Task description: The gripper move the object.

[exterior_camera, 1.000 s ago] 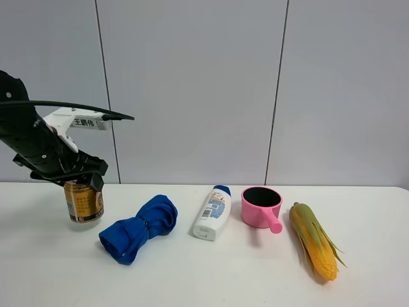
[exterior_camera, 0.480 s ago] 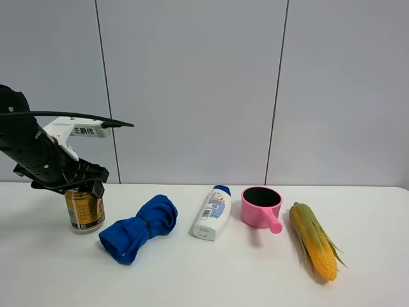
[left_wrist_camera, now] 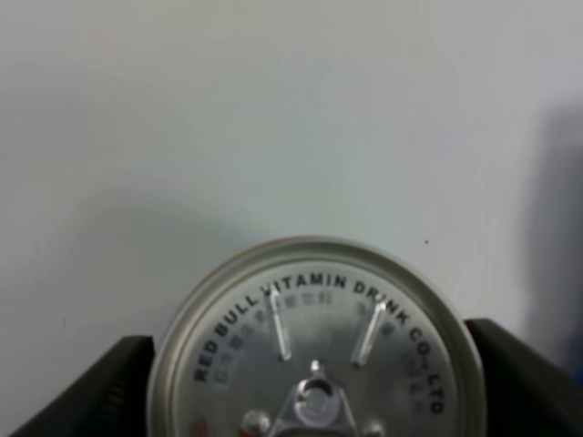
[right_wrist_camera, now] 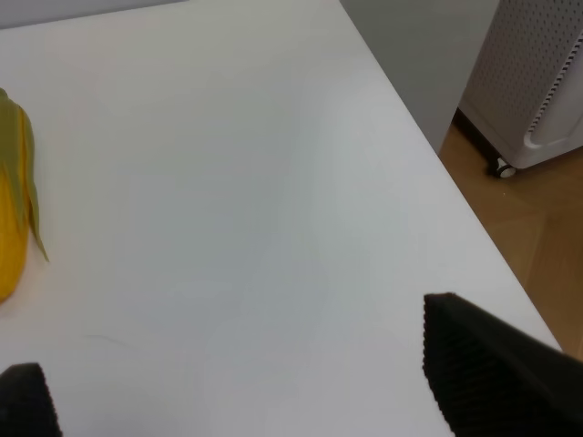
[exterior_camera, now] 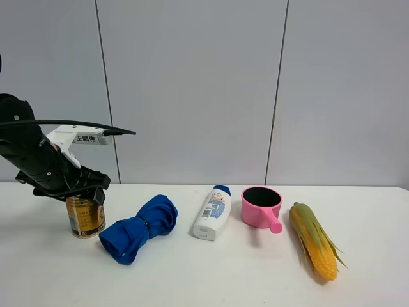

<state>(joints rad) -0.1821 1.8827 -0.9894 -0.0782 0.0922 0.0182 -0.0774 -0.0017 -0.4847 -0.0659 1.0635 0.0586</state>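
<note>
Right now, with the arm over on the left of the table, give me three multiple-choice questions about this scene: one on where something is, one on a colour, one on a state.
1. In the high view, what lies next to the can, on its right?
A. a green plate
B. a blue cloth
C. a banana

2. What colour is the cup with the handle?
A. pink
B. green
C. black

3. How is the left gripper?
A. open, clear of everything
B. out of view
C. shut on the can

Answers:
1 B: the blue cloth is the nearest thing to the can's right.
2 A: the cup is pink outside, dark inside.
3 C: in the left wrist view a finger sits against each side of the can's top.
</note>
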